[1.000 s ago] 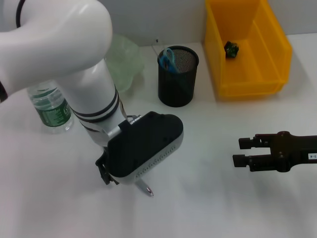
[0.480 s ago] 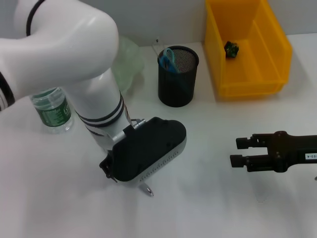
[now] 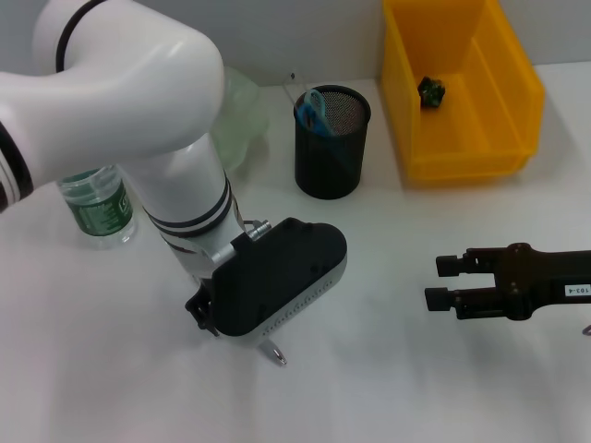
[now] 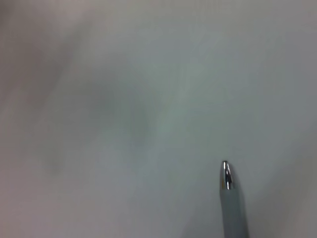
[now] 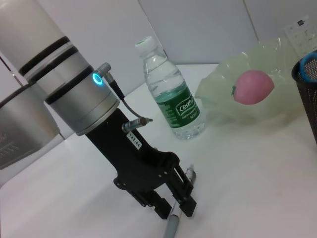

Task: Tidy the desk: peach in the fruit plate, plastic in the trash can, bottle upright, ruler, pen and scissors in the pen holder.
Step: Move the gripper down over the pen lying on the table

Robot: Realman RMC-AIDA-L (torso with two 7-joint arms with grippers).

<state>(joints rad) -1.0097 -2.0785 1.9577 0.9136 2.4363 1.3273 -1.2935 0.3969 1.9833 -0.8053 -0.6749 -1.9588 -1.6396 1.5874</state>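
I see my left gripper [image 5: 173, 206] low over the desk [image 3: 388, 369], in front of the pen holder [image 3: 331, 140], its fingers closing on the pen [image 3: 273, 352]. The pen lies nearly flat, its long axis running away from the holder and its silver tip [image 4: 226, 174] pointing toward me. The bottle [image 5: 171, 96] stands upright left of the holder; the peach [image 5: 253, 87] sits in the fruit plate [image 5: 218, 94] between them. The scissors [image 3: 314, 109] are in the holder, the trash can [image 3: 457, 88] to its right. My right gripper [image 3: 440, 281] hovers apart, fingers spread, empty.
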